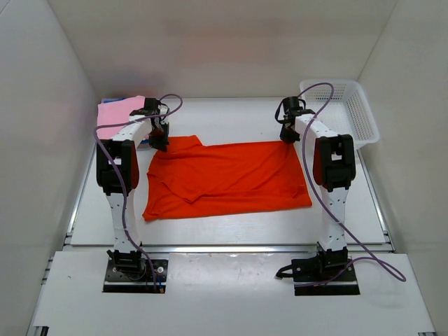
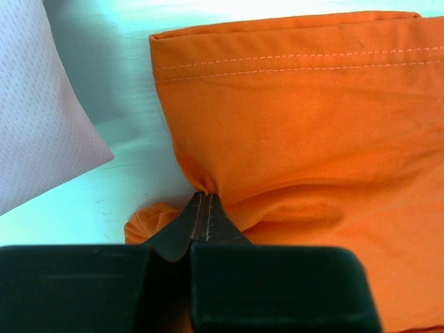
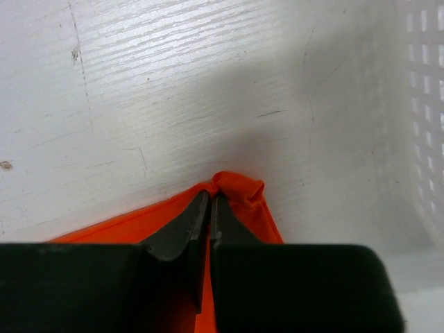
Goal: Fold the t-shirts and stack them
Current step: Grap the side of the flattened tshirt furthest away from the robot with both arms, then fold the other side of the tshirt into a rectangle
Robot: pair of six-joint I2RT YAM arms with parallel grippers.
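The large orange-red t-shirt [image 1: 227,178] lies spread on the white table, partly folded. My left gripper [image 1: 159,143] is shut on its far left corner; in the left wrist view the fingertips pinch a fold of the orange cloth [image 2: 312,139] at the gripper [image 2: 206,195]. My right gripper [image 1: 289,136] is shut on the far right corner; the right wrist view shows the gripper [image 3: 214,195] pinching a bunched orange corner [image 3: 239,187]. A folded light pink shirt [image 1: 120,112] lies at the back left, also in the left wrist view [image 2: 41,104]. A blue edge [image 1: 142,145] shows beneath it.
A white plastic mesh basket [image 1: 343,110] stands at the back right, close to my right arm; its wall shows in the right wrist view [image 3: 424,104]. White walls enclose the table on three sides.
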